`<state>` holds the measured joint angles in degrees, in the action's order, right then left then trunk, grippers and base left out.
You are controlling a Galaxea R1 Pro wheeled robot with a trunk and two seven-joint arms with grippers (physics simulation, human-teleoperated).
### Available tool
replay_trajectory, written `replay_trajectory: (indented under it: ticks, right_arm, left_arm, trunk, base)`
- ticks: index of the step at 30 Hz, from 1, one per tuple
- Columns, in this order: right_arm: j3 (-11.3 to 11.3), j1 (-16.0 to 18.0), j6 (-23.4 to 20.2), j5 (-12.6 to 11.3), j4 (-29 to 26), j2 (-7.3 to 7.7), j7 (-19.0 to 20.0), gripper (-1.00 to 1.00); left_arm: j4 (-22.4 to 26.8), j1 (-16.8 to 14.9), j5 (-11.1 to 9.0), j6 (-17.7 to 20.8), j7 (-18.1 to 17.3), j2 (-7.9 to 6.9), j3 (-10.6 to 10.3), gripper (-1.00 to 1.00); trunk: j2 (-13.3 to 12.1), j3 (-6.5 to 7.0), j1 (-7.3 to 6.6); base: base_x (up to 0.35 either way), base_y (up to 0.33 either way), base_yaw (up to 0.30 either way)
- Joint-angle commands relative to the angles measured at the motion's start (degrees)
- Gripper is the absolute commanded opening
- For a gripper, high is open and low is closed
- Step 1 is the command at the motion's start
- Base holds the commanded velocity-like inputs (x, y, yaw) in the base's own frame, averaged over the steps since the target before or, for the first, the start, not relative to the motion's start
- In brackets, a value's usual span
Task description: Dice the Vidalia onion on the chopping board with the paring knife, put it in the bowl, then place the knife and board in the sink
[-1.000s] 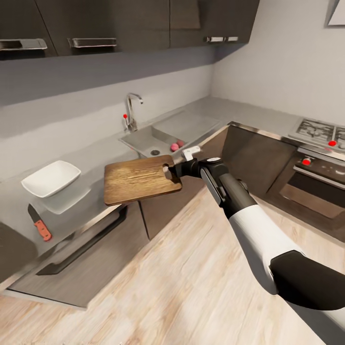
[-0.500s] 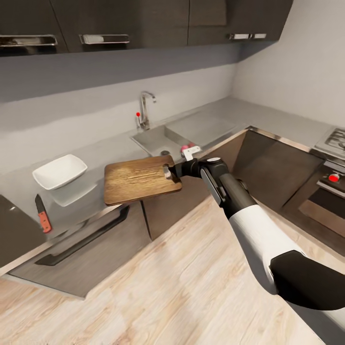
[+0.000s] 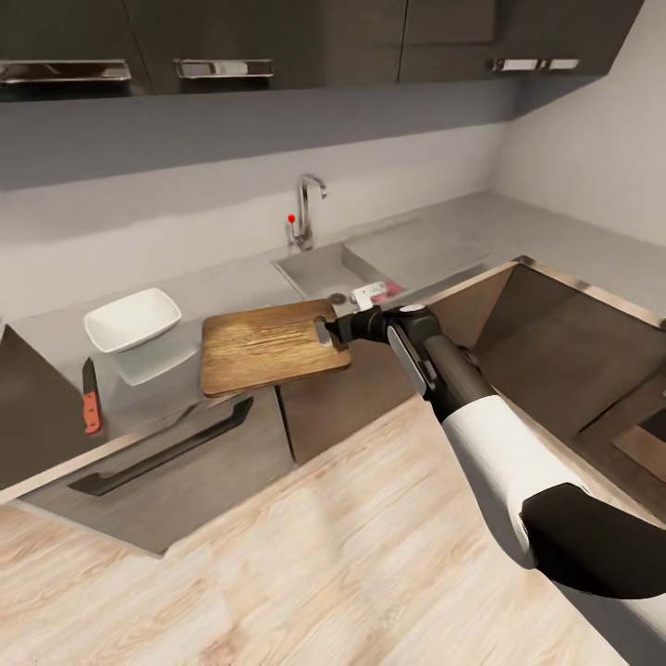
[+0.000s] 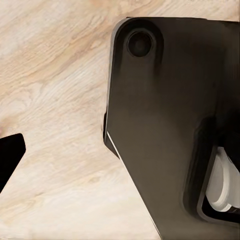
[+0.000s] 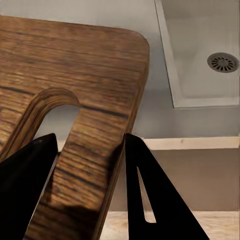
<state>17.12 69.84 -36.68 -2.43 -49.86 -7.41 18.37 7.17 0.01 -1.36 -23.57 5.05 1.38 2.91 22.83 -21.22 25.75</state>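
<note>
Beside sink [image 3: 326, 268], gripped chopping board [image 3: 268, 347].

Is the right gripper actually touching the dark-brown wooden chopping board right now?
Touching. In the right wrist view, both black fingers clamp the dark-brown wooden chopping board at its slotted end, no gap showing.

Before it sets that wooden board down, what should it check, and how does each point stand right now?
1. Right pincer clamped on the chopping board at its slot end: ok.
2. Board held level: ok.
3. Free countertop between bowl and sink: ok.
4. Paring knife lying clear of that spot: ok.
5. Vidalia onion in the sink: cannot tell, the pincer hides that part.
</note>
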Motion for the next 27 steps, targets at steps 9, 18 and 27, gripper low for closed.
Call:
replay_trajectory:
  ticks: [9, 18, 27]
  right_arm:
    - [0.0, 0.0, -0.3, -0.3, -0.1, 0.02, 0.0, -1.00]
    - [0.0, 0.0, -0.3, -0.3, -0.1, 0.02, 0.0, -1.00]
    - [0.0, 0.0, -0.3, -0.3, -0.1, 0.04, 0.1, -1.00]
  left_arm:
    - [0.0, 0.0, -0.1, -0.2, 0.0, 0.02, 0.2, 1.00]
    - [0.0, 0.0, -0.1, -0.2, 0.0, 0.02, 0.2, 1.00]
    - [0.0, 0.0, -0.1, -0.2, 0.0, -0.05, 0.2, 1.00]
  trunk:
    - [0.1, -0.41, 0.04]
    - [0.1, -0.74, 0.04]
    - [0.1, -1.07, 0.04]
  base:
    - [0.118, -0.296, 0.276]
    - [0.118, -0.296, 0.276]
    - [0.118, -0.296, 0.276]
